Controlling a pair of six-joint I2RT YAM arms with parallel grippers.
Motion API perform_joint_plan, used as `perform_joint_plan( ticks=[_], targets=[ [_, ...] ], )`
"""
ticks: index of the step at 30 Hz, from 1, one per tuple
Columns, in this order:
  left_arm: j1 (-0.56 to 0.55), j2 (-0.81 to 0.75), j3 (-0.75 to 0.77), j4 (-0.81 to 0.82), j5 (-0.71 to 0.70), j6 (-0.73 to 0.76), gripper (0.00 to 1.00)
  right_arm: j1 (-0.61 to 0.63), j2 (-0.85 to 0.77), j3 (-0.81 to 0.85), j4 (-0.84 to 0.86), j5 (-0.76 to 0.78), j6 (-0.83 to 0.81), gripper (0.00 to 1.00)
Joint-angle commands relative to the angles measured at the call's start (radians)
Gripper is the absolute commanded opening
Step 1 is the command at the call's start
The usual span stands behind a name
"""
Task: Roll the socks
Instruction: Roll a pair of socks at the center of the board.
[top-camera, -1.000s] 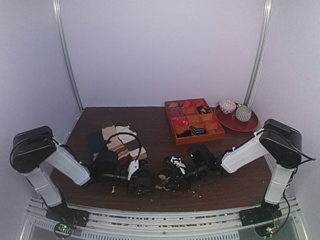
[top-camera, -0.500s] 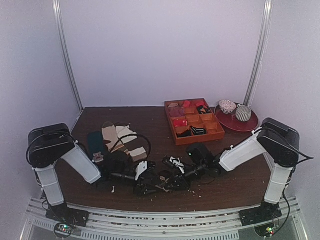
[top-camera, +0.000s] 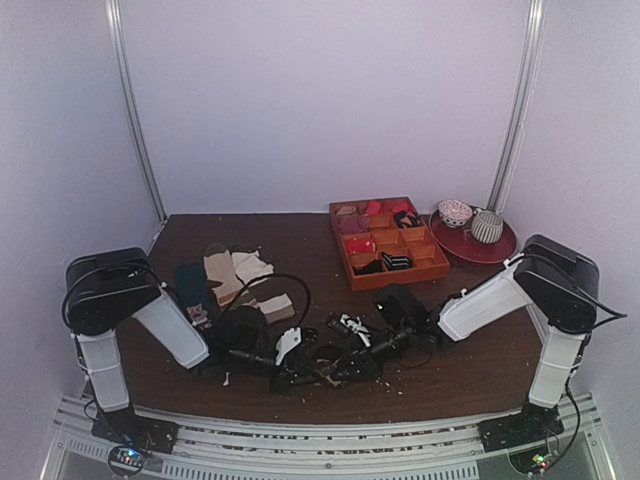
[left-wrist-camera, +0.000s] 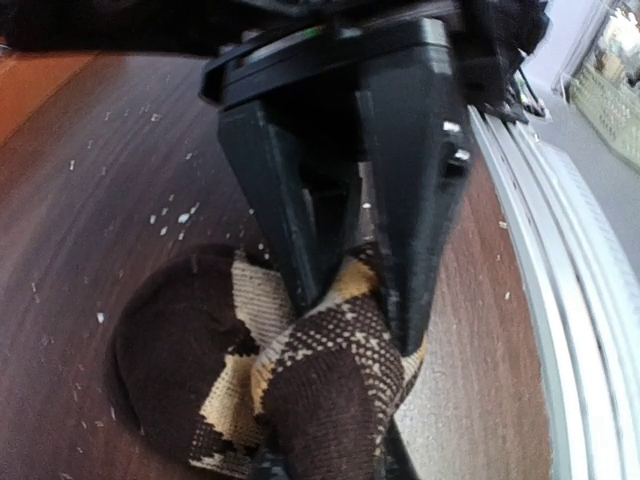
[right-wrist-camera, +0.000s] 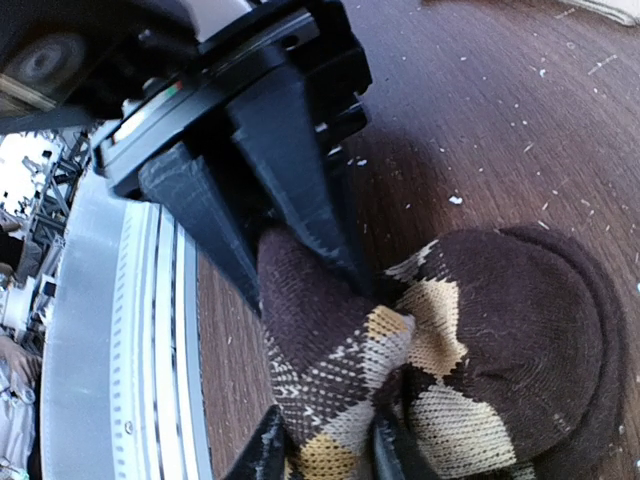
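Note:
The argyle socks (top-camera: 326, 371) lie bunched near the table's front edge, between my two grippers. In the left wrist view my left gripper (left-wrist-camera: 358, 320) is shut on a brown and cream fold of the socks (left-wrist-camera: 330, 390), and a dark rounded end lies flat to its left. In the right wrist view my right gripper (right-wrist-camera: 305, 290) has the same raised fold of the socks (right-wrist-camera: 480, 340) filling the gap between its fingers. From above, the left gripper (top-camera: 303, 372) and the right gripper (top-camera: 347, 364) meet nose to nose over the bundle, which they largely hide.
Striped socks (top-camera: 238, 276) and a dark teal sock (top-camera: 194, 288) lie behind the left arm. An orange compartment tray (top-camera: 432, 268) and a red plate (top-camera: 497, 250) with two cups stand at the back right. The metal rail (top-camera: 320, 425) runs just in front of the grippers.
My left arm has swung to the right, and its gripper has closed on the sock fold. The striped socks behind it show no more than before. The right arm has hardly moved.

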Motion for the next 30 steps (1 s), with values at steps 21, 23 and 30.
perform_joint_plan(
  ticks=[21, 23, 30],
  targets=[
    [0.023, 0.132, 0.101, -0.615, 0.144, -0.177, 0.0, 0.26, -0.403, -0.269, 0.093, 0.769, -0.456, 0.62],
    [0.024, 0.135, 0.108, -0.626, 0.144, -0.172, 0.0, 0.274, -0.36, -0.243, 0.091, 0.781, -0.466, 0.62],
    [0.025, 0.148, 0.117, -0.629, 0.15, -0.166, 0.0, 0.29, -0.246, -0.178, 0.08, 0.775, -0.455, 0.61]
  ],
)
